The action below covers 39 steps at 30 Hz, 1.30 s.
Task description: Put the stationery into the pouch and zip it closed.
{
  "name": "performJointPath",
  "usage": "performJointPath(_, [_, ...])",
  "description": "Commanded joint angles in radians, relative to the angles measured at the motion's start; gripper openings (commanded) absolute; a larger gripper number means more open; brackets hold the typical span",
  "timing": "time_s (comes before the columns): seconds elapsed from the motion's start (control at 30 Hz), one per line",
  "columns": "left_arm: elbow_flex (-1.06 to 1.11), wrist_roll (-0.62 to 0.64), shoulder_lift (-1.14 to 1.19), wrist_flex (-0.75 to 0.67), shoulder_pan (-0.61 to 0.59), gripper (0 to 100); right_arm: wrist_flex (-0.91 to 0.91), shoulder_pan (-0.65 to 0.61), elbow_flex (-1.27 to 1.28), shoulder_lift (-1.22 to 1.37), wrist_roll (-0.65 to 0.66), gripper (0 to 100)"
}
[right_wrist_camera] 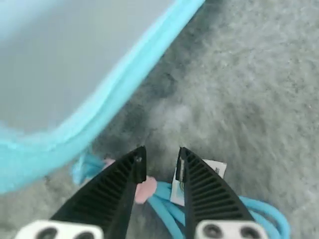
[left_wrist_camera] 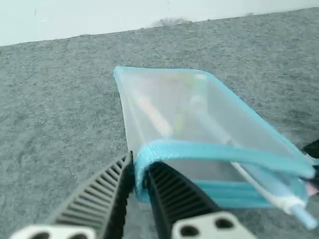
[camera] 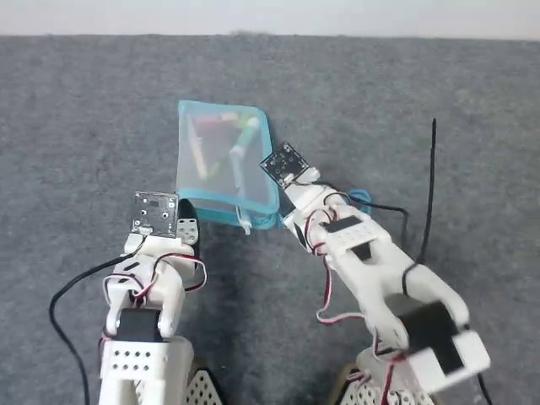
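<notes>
The translucent pouch [camera: 221, 162] with teal trim lies mid-table, with coloured pens [camera: 229, 139] inside it. A white pen tip [camera: 245, 223] pokes out of its near zip edge, seen also as a pen tip [left_wrist_camera: 295, 210] in the left wrist view. My left gripper [camera: 187, 214] sits at the pouch's near left corner, its jaws [left_wrist_camera: 139, 168] shut on the teal zip edge of the pouch [left_wrist_camera: 199, 124]. My right gripper [camera: 285, 213] is at the near right corner. Its fingers [right_wrist_camera: 159, 155] stand narrowly apart around the blue zip pull cord [right_wrist_camera: 167, 206], beside the teal edge [right_wrist_camera: 124, 94].
Grey carpet-like cloth [camera: 93, 126] covers the table. A thin black cable [camera: 430, 186] runs along the right arm's far side. A loop of the blue cord [camera: 361, 199] shows beside the right wrist. A white tag [right_wrist_camera: 215, 169] hangs on the cord.
</notes>
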Motion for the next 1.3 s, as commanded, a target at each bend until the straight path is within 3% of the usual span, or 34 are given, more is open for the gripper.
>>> performJointPath(0.0, [-0.056,0.017,-0.020,-0.005,0.006,1,0.054,-0.001,-0.060,-0.036,0.020,9.7])
performJointPath(0.2, [-0.030,0.015,-0.020,-0.051,0.009,1,0.426,-0.005,-0.138,-0.398,0.012,9.6])
performJointPath(0.33, [-0.028,0.015,-0.018,-0.051,0.023,1,0.555,-0.051,-0.198,-0.576,-0.094,8.0])
performJointPath(0.67, [-0.015,0.015,-0.020,-0.051,0.046,1,0.634,-0.234,-0.285,-0.512,-0.187,11.2])
performJointPath(0.83, [-0.015,0.015,-0.020,-0.051,0.048,1,0.647,-0.262,-0.307,-0.469,-0.258,18.4])
performJointPath(1.27, [-0.015,0.015,-0.020,-0.051,0.048,1,0.604,-0.300,-0.305,-0.352,-0.330,18.4])
